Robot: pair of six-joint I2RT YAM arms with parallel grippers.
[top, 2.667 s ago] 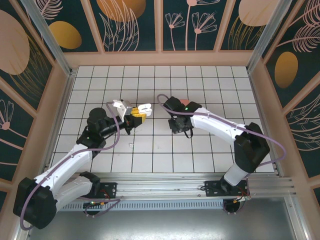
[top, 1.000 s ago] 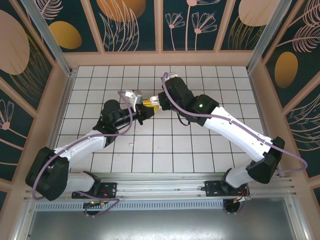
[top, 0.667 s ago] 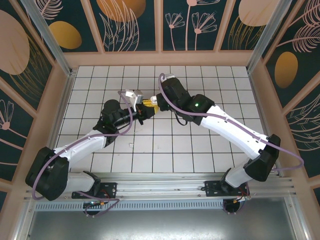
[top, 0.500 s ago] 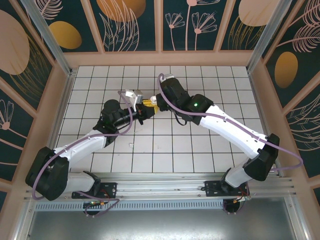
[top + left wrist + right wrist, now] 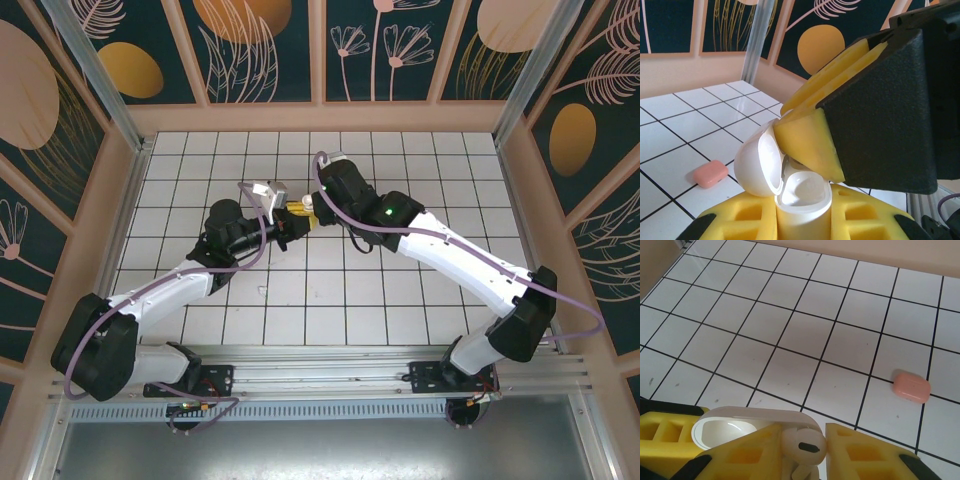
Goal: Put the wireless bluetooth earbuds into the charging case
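The right arm has swung over from its own side of the desk (image 5: 400, 300), where it was bent low near the tiles, and its right pincer (image 5: 312, 211) now meets the left pincer (image 5: 290, 212) in mid-air above the middle tiles. Over the last second it has only edged closer.

The left pincer is clamped on the white charging case (image 5: 802, 200), held upright off the desk with its lid (image 5: 757, 167) hinged open. The right pincer is clamped on 1 white earbud (image 5: 802, 444), pinched between its yellow fingers (image 5: 860, 450) directly over the case's open mouth. From the left wrist view, 1 yellow tip presses right at the rim, beside the lid.

So the carry looks finished and the seating step is in hand. The bud seems to be at the socket, but whether it is seated is hidden by the fingers. A small tilt could leave it perched on the rim.

1 salmon-pink rounded piece (image 5: 911, 386) lies flat on a tile, well apart from both pincers.
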